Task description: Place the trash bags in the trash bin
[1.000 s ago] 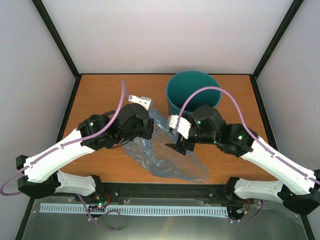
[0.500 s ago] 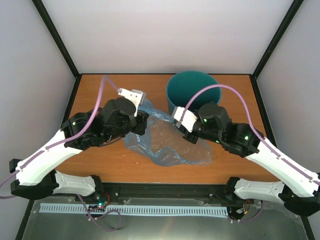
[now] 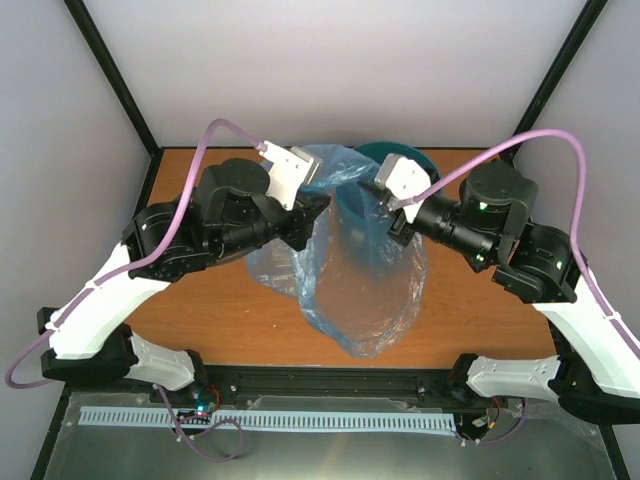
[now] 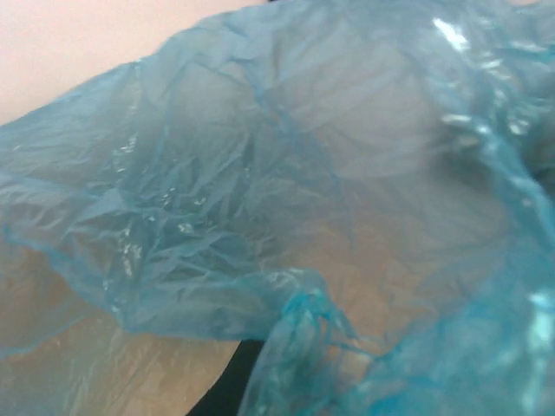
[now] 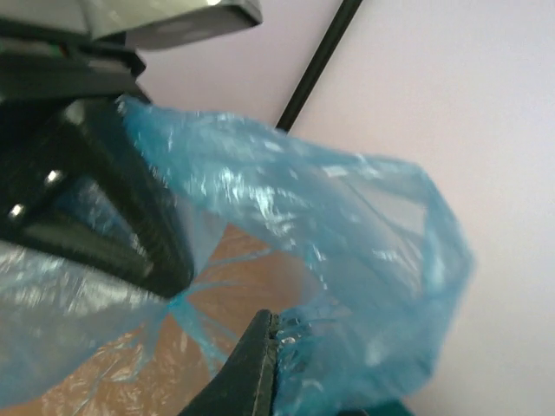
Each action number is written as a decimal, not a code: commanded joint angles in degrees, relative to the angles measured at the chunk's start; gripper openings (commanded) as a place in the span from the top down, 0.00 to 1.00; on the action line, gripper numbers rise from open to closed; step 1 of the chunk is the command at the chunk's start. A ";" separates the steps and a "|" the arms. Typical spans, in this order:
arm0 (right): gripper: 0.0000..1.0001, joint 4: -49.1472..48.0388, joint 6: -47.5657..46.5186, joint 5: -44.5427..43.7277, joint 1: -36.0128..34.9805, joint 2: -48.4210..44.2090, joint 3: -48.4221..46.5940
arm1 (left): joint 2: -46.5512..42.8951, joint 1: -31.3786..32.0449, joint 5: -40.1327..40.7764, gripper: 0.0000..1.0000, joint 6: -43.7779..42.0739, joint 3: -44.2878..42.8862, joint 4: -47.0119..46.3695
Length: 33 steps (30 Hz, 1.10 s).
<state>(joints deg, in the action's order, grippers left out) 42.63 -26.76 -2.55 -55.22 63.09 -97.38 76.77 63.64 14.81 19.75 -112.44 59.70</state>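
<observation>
The trash bag (image 3: 350, 270), thin wrinkled light-blue film, hangs stretched between my two raised grippers, its lower end trailing near the table's front edge. My left gripper (image 3: 316, 207) is shut on its left upper edge. My right gripper (image 3: 384, 192) is shut on its right upper edge. The dark teal trash bin (image 3: 420, 160) stands behind the bag, mostly veiled by it. In the left wrist view the bag (image 4: 286, 199) fills the frame and only a dark finger (image 4: 221, 392) shows. In the right wrist view the gripper (image 5: 274, 334) pinches bunched film (image 5: 347, 260), with the left gripper (image 5: 95, 208) opposite.
The brown table (image 3: 210, 320) is boxed in by pale walls and black corner posts (image 3: 110, 75). Purple cables (image 3: 540, 140) arch over both arms. The bin sits at the back, right of centre, and a sliver of it (image 5: 386, 409) shows under the right wrist.
The right gripper closed on the bag. Both arms then rose and lifted the bag off the table, spreading it in front of the bin.
</observation>
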 commanded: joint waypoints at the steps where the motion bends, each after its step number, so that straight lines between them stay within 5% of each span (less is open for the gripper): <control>1: 0.97 -1.77 -2.56 -1.94 0.91 2.25 -6.01 | 1.42 -0.24 -5.48 0.99 -6.81 -6.59 -8.81; 9: 0.96 -6.37 -6.65 -10.51 1.32 4.05 -13.55 | 10.26 -0.27 -6.00 0.99 -12.95 -17.87 -18.52; 19: 0.95 -13.81 -13.01 -21.27 2.29 3.15 -13.44 | 18.72 -0.27 -3.24 0.99 -18.56 -21.41 -29.52; 33: 0.94 -19.12 -18.32 -24.68 3.37 4.32 -15.22 | 22.31 -0.27 0.03 0.99 -22.65 -23.02 -37.07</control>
<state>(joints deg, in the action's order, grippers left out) 26.33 -42.87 -25.45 -52.14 66.76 -111.61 99.37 63.64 13.17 -0.23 -133.03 27.51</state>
